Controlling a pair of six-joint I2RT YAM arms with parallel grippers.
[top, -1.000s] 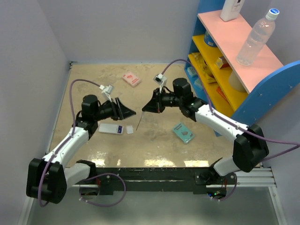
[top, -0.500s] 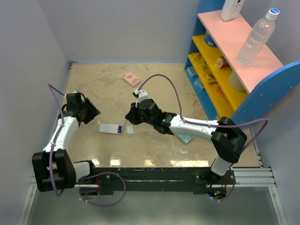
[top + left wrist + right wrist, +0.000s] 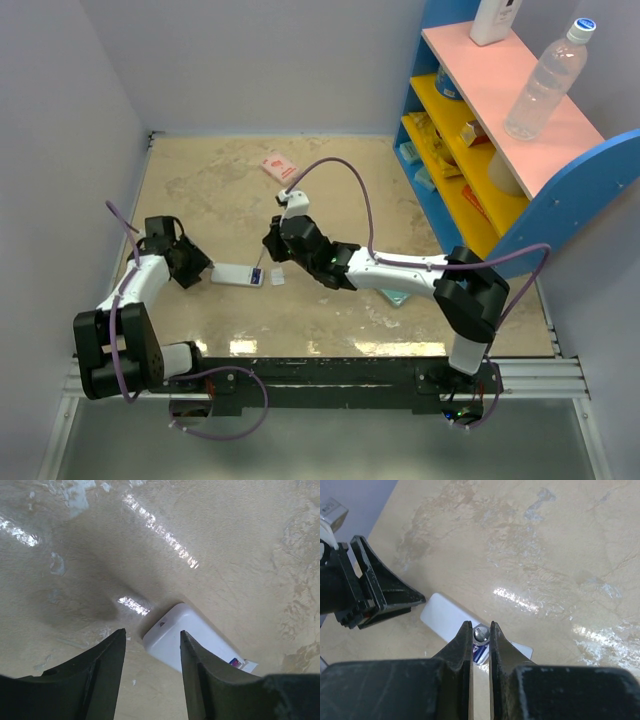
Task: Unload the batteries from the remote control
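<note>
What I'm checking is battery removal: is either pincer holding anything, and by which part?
The right pincer is shut on a thin rod-like tool, pinched near its silver-capped end, over the remote control. The left pincer is open, holding nothing.

A: What lies on the beige stone-patterned table (image 3: pixel 200 175)?
B: A flat pink packet (image 3: pixel 279 167), at the far side.
A: And the blue shelf unit (image 3: pixel 590 185)?
B: A clear plastic bottle (image 3: pixel 545 80) stands on its pink top board.
</note>
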